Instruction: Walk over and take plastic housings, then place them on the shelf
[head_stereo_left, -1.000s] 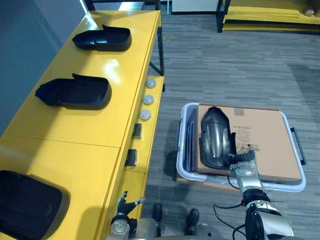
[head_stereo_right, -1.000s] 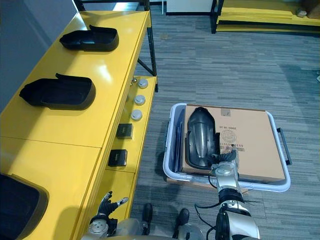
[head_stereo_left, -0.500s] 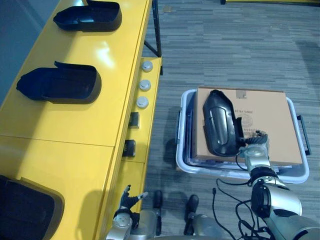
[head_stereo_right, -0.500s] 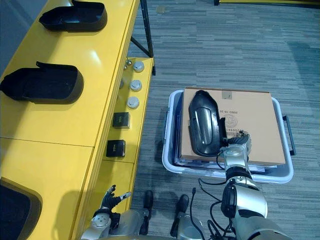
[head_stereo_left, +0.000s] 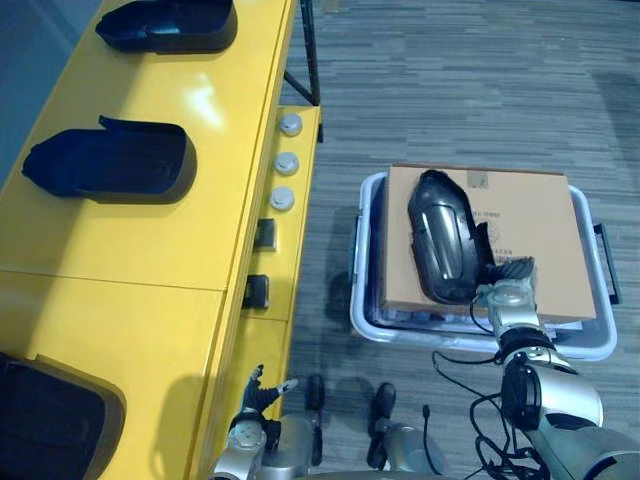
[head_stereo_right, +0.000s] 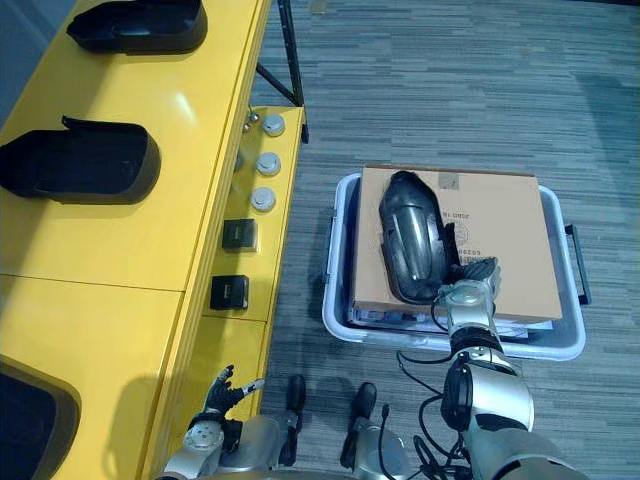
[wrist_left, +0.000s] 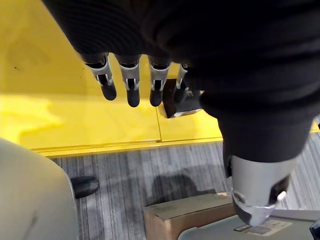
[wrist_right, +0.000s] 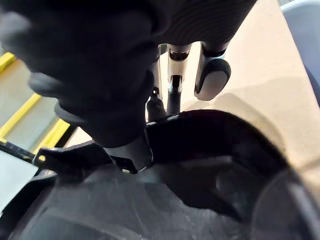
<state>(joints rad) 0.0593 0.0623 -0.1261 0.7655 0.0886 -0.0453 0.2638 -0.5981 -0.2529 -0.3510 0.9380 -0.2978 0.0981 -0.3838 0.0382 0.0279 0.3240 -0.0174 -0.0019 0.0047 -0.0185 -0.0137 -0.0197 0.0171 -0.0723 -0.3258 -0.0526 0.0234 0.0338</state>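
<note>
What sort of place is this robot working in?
Probably a factory or warehouse floor: a long yellow shelf lined with black plastic housings, and a pale plastic crate holding a brown cardboard box.

Seen twice from the head, steeply downward, slightly offset: yellow shelf (head_stereo_left: 225, 130) left, cardboard box (head_stereo_right: 510, 240) right. From the left wrist, close along the left hand (wrist_left: 131, 80) toward the shelf front. From the right wrist, nearly against the black housing (wrist_right: 175, 200).

Yellow shelf (head_stereo_left: 150, 240) bears black housings (head_stereo_left: 110, 162); carpet floor (head_stereo_left: 450, 90) bears crate (head_stereo_left: 362, 260)
</note>
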